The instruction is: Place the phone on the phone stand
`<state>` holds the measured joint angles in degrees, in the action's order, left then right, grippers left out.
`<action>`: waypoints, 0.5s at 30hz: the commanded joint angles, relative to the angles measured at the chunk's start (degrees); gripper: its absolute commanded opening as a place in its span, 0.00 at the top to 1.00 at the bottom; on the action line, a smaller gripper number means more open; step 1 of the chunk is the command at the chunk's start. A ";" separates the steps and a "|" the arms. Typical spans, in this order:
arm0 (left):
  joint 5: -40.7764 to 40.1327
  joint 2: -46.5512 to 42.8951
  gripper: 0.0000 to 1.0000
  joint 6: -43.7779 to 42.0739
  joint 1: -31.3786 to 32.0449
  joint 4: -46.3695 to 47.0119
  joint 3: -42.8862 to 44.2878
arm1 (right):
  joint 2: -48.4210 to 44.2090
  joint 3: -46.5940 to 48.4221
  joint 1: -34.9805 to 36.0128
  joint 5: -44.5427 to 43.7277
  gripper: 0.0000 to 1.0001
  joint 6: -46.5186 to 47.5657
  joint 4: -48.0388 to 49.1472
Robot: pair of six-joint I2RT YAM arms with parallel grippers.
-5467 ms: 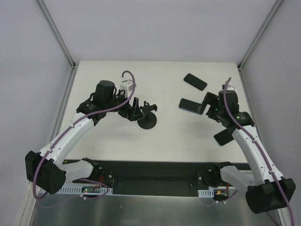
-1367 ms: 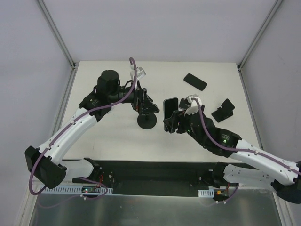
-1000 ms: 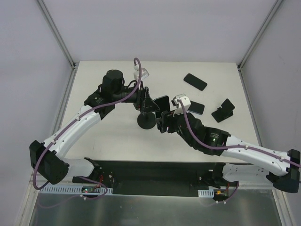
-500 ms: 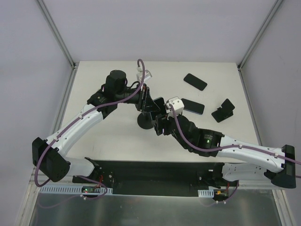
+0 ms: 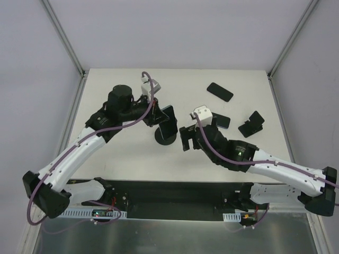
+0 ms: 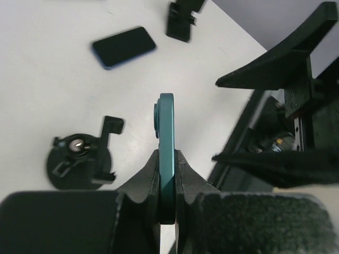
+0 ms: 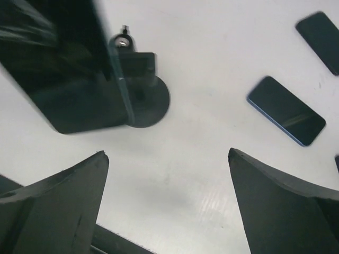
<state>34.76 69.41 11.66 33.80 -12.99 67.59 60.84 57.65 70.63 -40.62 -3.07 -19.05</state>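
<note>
White table (image 5: 132, 159); left gripper (image 6: 167, 156) pinched the teal phone (image 6: 166, 119) edge-on, apparently above the black phone stand (image 6: 79, 159). Right gripper (image 7: 167, 156) was spread, empty, nearby. My call: lower slowly, phone square to the cradle.

phone (image 7: 63, 79) overlapping stand (image 7: 145, 100); right gripper (image 7: 167, 153) agape
</note>
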 commanded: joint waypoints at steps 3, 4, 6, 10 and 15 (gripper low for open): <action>-27.53 -16.30 1.00 -7.26 -0.14 4.11 -4.12 | -2.66 0.18 -18.14 25.04 0.04 -3.79 -8.03; -30.17 -19.63 1.00 -7.53 -0.14 6.81 -5.35 | -1.35 0.53 -20.34 26.54 0.04 -2.74 -7.33; -35.71 -23.77 1.00 -7.97 -0.23 9.64 -9.22 | 1.46 1.94 -20.62 28.31 0.01 1.47 -5.13; -37.05 -26.51 1.00 -8.50 -0.23 12.82 -12.66 | 8.93 5.63 -20.62 31.47 0.25 5.17 -1.70; -31.00 -24.85 1.00 -8.50 -0.23 14.40 -12.31 | 14.13 3.97 -20.53 33.24 0.45 5.62 6.64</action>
<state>1.96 43.03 4.40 33.69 -5.39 55.18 73.49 61.06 49.95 -11.38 0.62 -19.90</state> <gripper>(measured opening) 0.053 0.563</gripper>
